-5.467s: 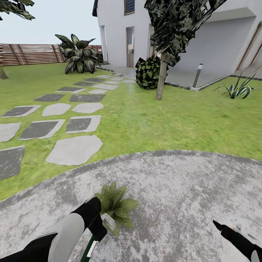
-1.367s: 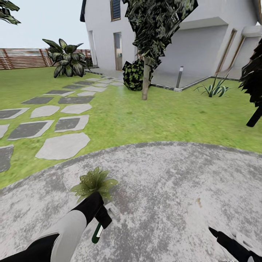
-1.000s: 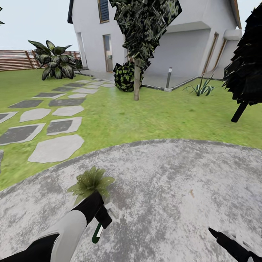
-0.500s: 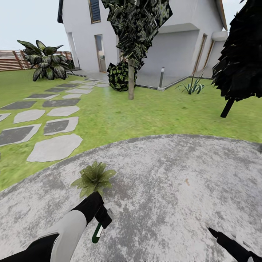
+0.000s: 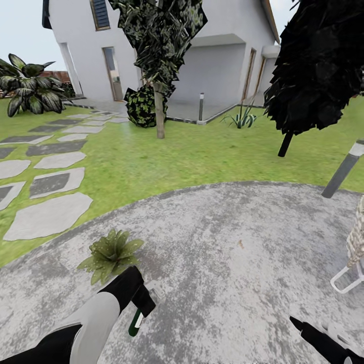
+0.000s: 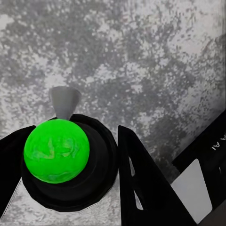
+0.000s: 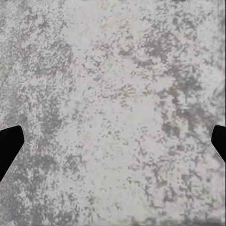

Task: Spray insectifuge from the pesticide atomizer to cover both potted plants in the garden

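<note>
One potted plant (image 5: 108, 253), a low rosette of pointed green leaves, sits on the grey paving (image 5: 237, 263) just beyond my left gripper (image 5: 144, 302). That gripper is shut on the pesticide atomizer (image 5: 134, 322), a green bottle with a grey nozzle pointing forward, a little right of the plant. In the left wrist view the atomizer (image 6: 57, 150) shows a bright green top in a black collar between the black fingers (image 6: 139, 179). My right gripper (image 5: 299, 323) hangs low at the right over bare paving, its fingertips (image 7: 8, 141) far apart and nothing between them.
Lawn (image 5: 202, 156) rings the paved circle. Stepping stones (image 5: 48, 215) run off to the left. A thin tree trunk (image 5: 160, 116) and a dark tree (image 5: 313, 60) stand ahead. A grey bollard (image 5: 344, 172) and a white-framed wicker seat (image 5: 354, 253) are at the right edge.
The camera has swung to the right, so the whole scene has slid left in the picture. The bollard and wicker seat have come into view. Both arms keep their pose.
</note>
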